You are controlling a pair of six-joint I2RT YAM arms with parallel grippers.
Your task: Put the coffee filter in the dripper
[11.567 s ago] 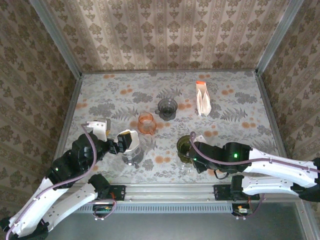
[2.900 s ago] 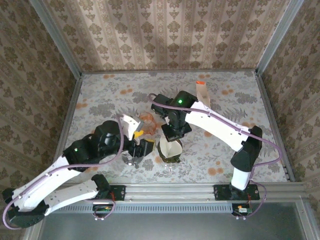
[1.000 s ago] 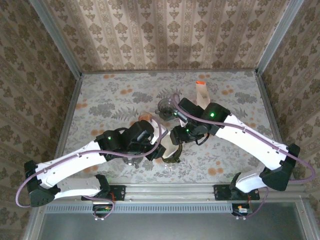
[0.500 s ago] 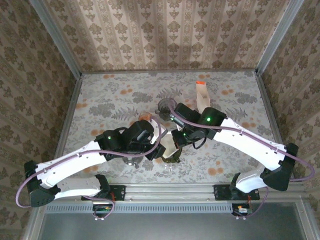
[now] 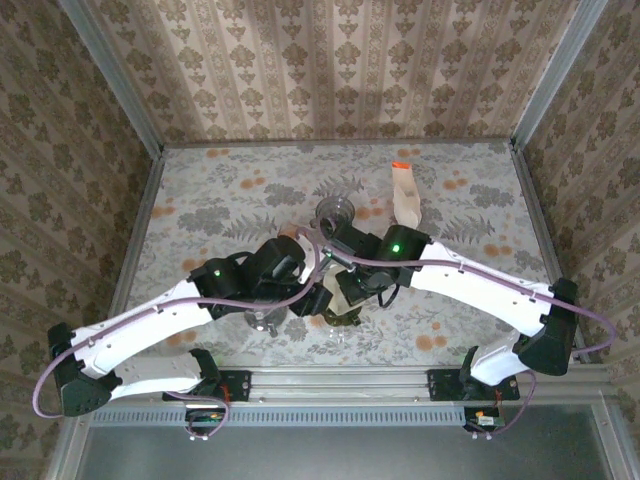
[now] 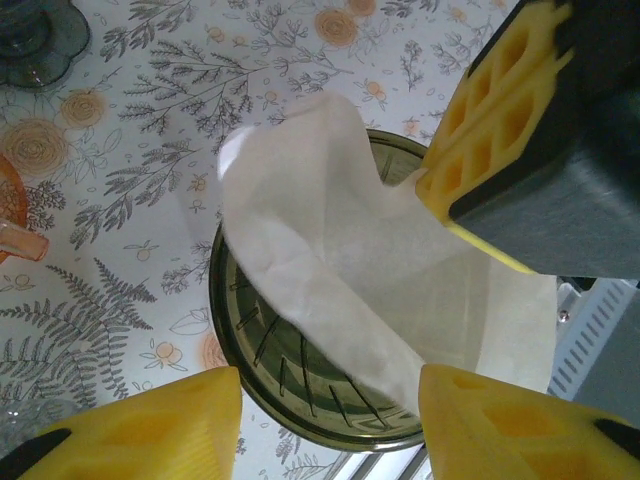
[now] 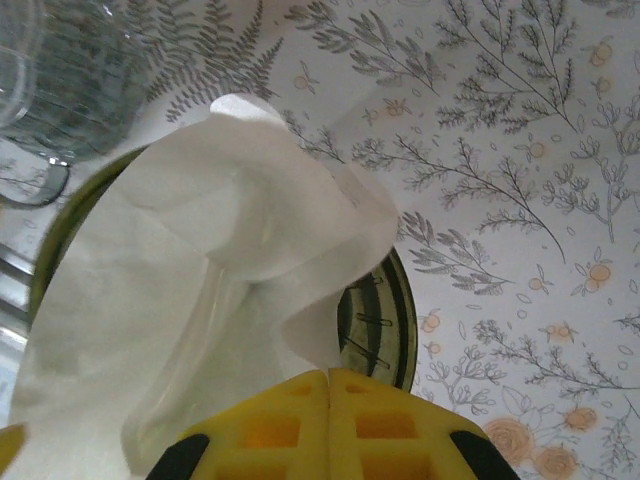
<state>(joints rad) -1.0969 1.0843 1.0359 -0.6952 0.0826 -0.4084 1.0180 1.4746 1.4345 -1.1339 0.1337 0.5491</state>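
White paper filter [image 7: 200, 260] sits puffed up in the green dripper [image 6: 285, 365]. The right claw [image 7: 328, 400] is closed tight, likely pinching the paper; the left claw [image 6: 328, 388] hangs open, empty.

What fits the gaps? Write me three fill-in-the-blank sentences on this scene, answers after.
1. The white filter lies partly in the ___ dripper.
2. The right fingers, next to the filter, are ___, not open.
3. The left fingers, one on either side of the dripper, are ___, not shut.
Answers: green; shut; open
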